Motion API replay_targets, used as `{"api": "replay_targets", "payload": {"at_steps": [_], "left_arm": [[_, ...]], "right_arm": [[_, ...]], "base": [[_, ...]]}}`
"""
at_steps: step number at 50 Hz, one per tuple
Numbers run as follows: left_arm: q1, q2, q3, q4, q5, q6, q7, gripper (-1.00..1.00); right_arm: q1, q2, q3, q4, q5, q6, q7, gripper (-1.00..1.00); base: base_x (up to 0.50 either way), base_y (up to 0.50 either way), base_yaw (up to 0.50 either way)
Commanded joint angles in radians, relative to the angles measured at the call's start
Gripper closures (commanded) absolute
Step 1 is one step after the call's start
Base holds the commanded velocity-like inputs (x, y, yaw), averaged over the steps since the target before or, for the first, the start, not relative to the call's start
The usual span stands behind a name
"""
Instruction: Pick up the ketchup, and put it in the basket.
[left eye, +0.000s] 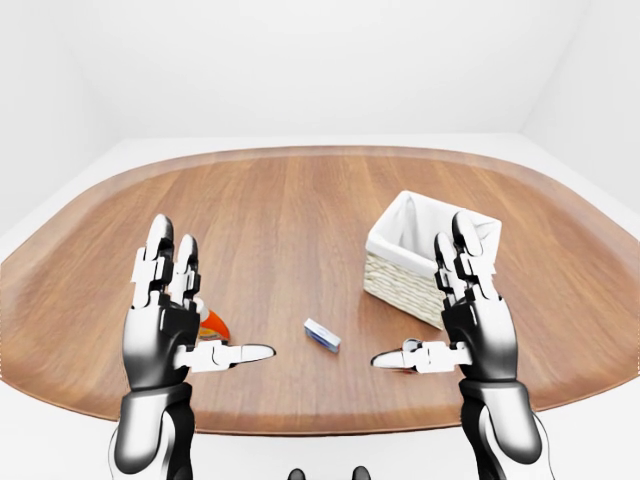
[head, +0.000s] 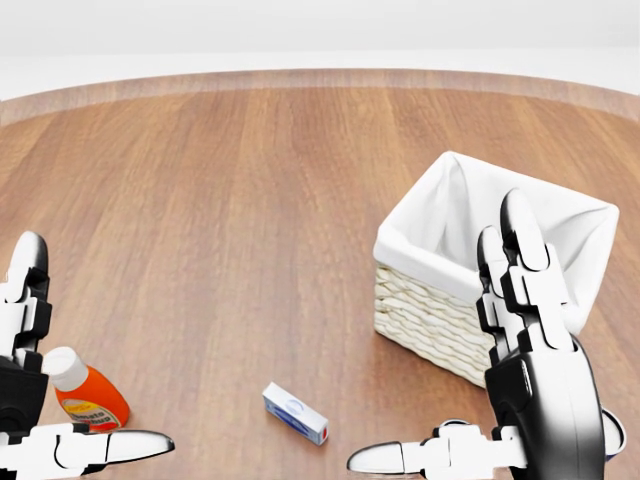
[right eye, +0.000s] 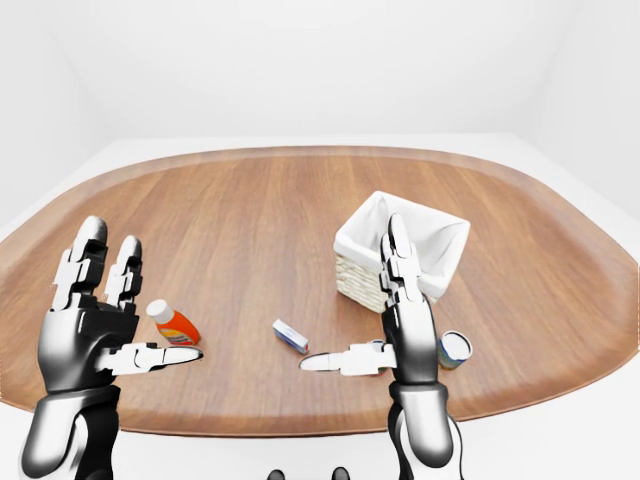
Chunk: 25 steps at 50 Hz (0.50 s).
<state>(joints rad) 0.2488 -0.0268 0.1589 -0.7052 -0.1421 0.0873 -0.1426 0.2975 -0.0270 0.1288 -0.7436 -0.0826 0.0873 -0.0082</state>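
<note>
My left hand (right eye: 85, 335) is raised above the near edge of the worktop (left eye: 290, 210) with its fingers spread apart and upright and the thumb extended sideways toward my right hand; it grips nothing. My right hand (right eye: 400, 335) is held in the same posture, fingers apart and upright, thumb extended toward my left hand, also empty.

The ketchup (right eye: 174, 325) is an orange bottle with a white cap. It lies tilted on the worktop just beside my left hand, on the side facing my right hand, with the left thumb just below it in the right-eye view. The hand and the bottle are not in contact.

The basket (head: 455, 285), a woven container with a white cloth lining, stands upright beyond my right hand, whose fingers overlap it in all three views. It is well apart from the ketchup.

A small blue and white box (head: 295, 412) lies flat on the worktop between my two hands. A can (right eye: 453, 349) with an open silver top stands just beside my right hand, on the side away from my left hand.
</note>
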Motion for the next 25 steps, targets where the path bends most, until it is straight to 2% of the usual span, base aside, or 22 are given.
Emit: {"api": "replay_targets", "payload": {"at_steps": [1, 21, 25], "left_arm": [[-0.003, 0.0, -0.002, 0.01, 0.001, 0.0, -0.002, -1.0], [0.006, -0.002, -0.013, 0.015, 0.012, 0.0, -0.003, -1.0], [0.008, -0.002, -0.003, 0.008, -0.001, 0.0, -0.004, -1.0]], "right_arm": [[0.003, -0.001, 0.002, 0.003, -0.002, 0.0, 0.001, -1.0], [-0.008, 0.002, 0.002, 0.013, -0.008, 0.0, -0.007, -1.0], [-0.003, 0.0, 0.003, 0.01, -0.004, 0.0, -0.005, -1.0]], "base": [[0.5, 0.0, 0.0], [0.5, 0.0, 0.0], [0.0, 0.0, 0.0]]}}
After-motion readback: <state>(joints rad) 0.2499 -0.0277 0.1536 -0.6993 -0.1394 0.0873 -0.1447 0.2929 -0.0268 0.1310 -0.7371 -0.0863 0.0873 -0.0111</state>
